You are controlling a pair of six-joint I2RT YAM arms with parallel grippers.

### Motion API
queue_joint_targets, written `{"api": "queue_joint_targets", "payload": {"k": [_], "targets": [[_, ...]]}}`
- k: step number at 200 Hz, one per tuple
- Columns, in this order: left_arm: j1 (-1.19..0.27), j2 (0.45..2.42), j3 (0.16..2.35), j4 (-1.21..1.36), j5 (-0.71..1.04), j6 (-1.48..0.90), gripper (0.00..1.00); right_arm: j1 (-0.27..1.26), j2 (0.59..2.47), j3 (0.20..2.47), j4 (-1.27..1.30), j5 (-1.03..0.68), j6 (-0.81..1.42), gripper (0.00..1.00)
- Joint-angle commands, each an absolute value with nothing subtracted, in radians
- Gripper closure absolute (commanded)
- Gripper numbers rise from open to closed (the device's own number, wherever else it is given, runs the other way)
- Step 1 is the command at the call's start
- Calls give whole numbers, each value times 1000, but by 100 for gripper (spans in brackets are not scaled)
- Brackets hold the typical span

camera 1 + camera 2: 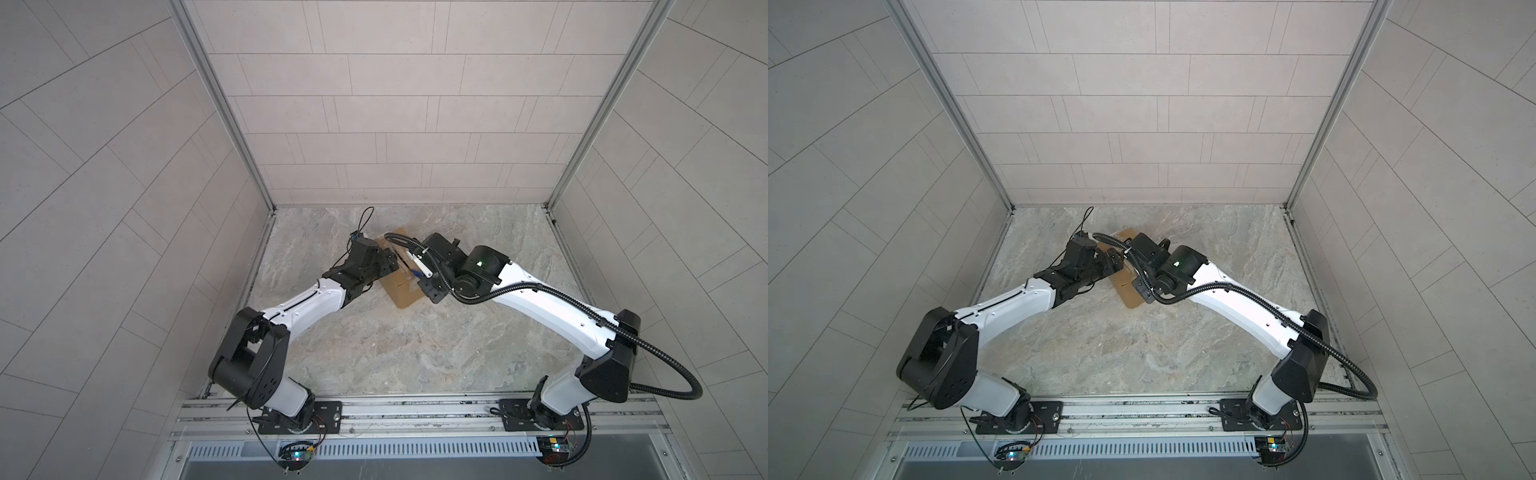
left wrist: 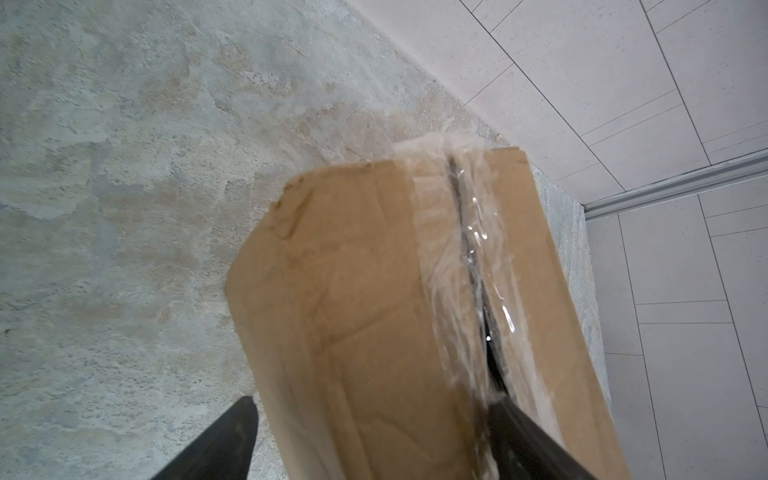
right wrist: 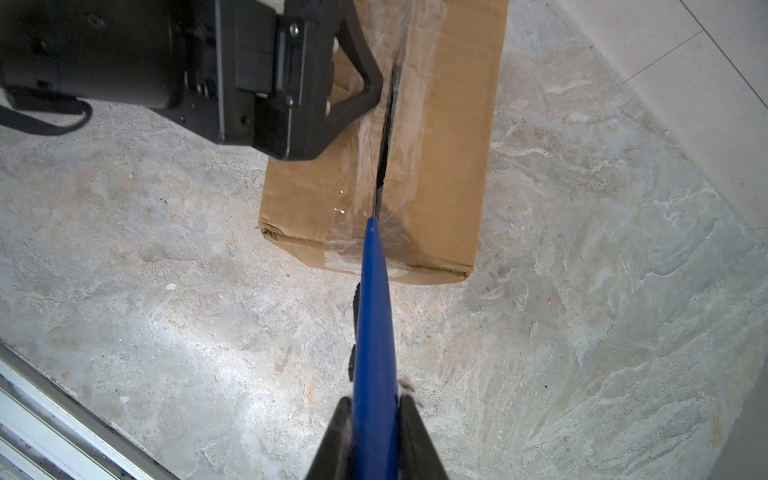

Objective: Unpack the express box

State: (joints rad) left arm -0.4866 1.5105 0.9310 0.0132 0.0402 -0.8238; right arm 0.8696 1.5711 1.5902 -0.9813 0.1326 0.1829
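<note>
The express box (image 1: pixel 402 296) is a brown carton lying in the middle of the stone table, also seen in the other top view as the express box (image 1: pixel 1133 299). Clear tape runs along its top seam, and a dark slit (image 3: pixel 386 124) gapes along most of that seam. My right gripper (image 3: pixel 374 401) is shut on a blue utility knife (image 3: pixel 374 332), whose tip sits in the tape at the box's near end. My left gripper (image 2: pixel 370 399) stands open astride one top flap, with one finger (image 2: pixel 232 436) beside the box wall and the other finger (image 2: pixel 523 436) at the slit.
Tiled walls close in the table (image 1: pixel 374 353) on the left, back and right. An aluminium rail (image 1: pixel 415 411) with both arm bases runs along the front edge. The right arm's black corrugated cable (image 1: pixel 399 237) loops over the box's far end.
</note>
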Motion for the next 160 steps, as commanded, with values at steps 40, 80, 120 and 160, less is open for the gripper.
{"api": "queue_joint_targets", "payload": {"k": [40, 80, 120, 160], "targets": [[-469, 1537, 919, -40, -7, -834, 11, 877, 1506, 1591, -1149, 131, 180, 100], [-470, 1535, 916, -41, -11, -841, 11, 885, 1433, 1543, -1170, 147, 195, 100], [-469, 1534, 917, -40, -11, -844, 11, 896, 1414, 1539, -1167, 140, 212, 100], [-469, 1529, 919, -40, -8, -844, 11, 899, 1440, 1533, -1098, 114, 218, 100]]}}
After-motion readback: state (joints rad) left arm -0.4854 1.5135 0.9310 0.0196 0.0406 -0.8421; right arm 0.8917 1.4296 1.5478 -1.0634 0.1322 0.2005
